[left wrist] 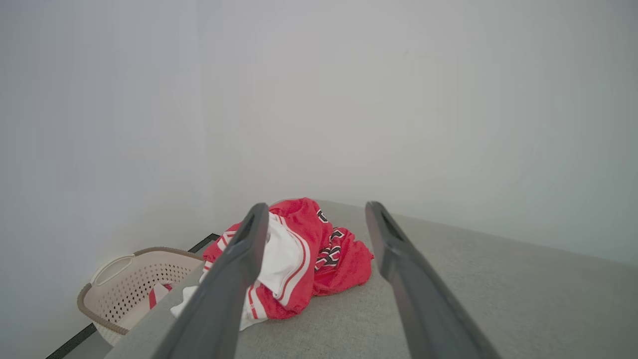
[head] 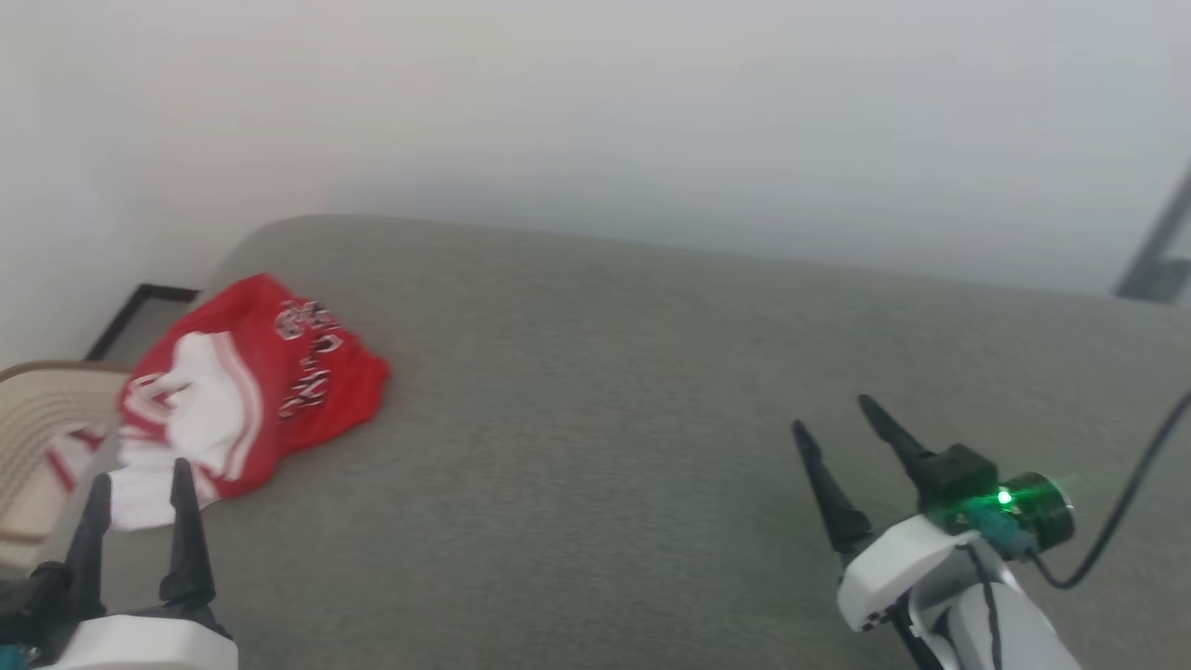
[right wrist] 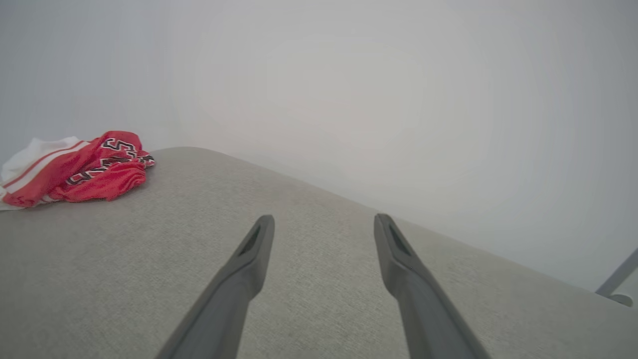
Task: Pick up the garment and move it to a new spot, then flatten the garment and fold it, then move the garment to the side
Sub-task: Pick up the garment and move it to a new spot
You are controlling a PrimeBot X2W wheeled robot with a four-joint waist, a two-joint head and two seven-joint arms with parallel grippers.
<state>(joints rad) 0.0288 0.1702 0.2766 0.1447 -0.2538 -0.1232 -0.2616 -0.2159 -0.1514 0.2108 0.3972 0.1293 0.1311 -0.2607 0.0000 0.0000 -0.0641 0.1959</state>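
The garment [head: 247,391], a red T-shirt with white sleeves and black-and-white lettering, lies crumpled at the far left corner of the grey cushioned surface [head: 605,419], part of it draping over the left edge. From the left wrist the garment [left wrist: 299,259] sits just ahead, and from the right wrist the garment [right wrist: 79,169] lies far to the left. My left gripper [head: 140,479] is open just short of the shirt's near white edge, holding nothing. My right gripper [head: 833,414] stands open over bare cushion at the right, well away from the shirt.
A beige perforated laundry basket [left wrist: 129,284] stands on the floor beside the surface's left edge, seen also as the basket [head: 37,437]. A pale wall runs behind. A grey metal leg [right wrist: 615,279] shows at the far right. A black cable [head: 1117,512] trails from my right wrist.
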